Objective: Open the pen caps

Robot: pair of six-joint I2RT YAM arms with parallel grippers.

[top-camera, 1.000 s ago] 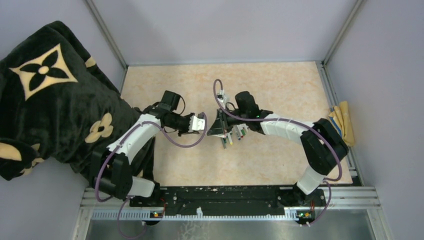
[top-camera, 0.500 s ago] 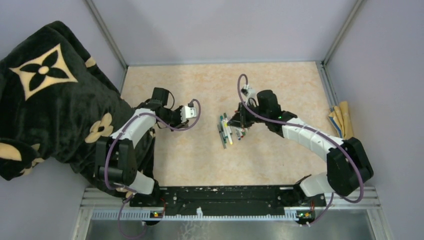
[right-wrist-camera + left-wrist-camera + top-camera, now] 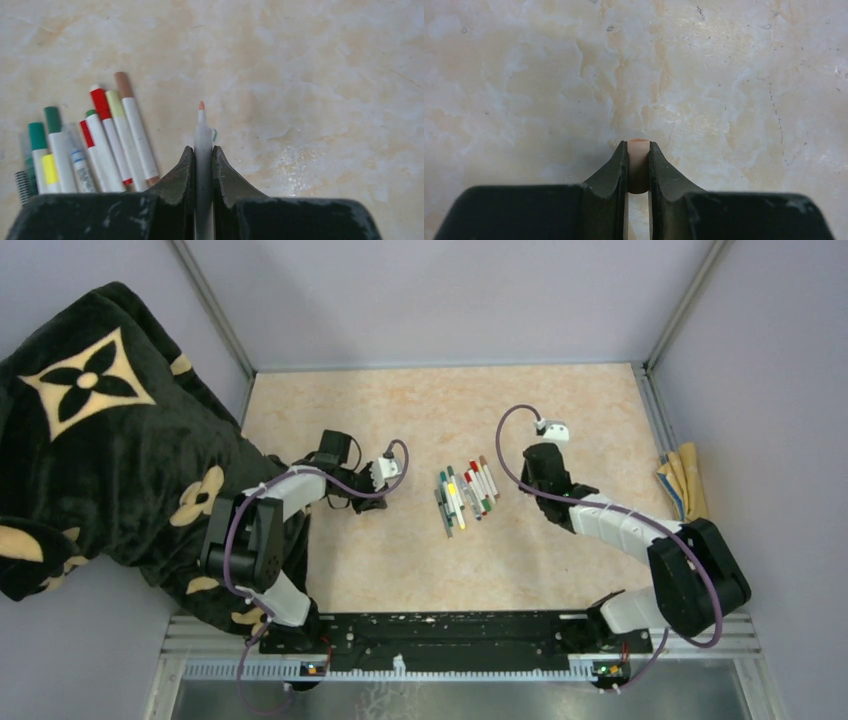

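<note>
My left claw (image 3: 638, 148) is clamped on a pale peach cap (image 3: 638, 170) over the counter (image 3: 724, 75). My right claw (image 3: 202, 151) grips a bare-tipped pen (image 3: 202, 125). The other pens (image 3: 136, 132) lie bunched on the counter just beside it.

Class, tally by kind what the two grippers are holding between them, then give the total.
In the right gripper, uncapped pen with an orange tip: 1
In the left gripper, peach cap: 1
Total held: 2
The capped pens lying loose beside the right gripper are left out.
</note>
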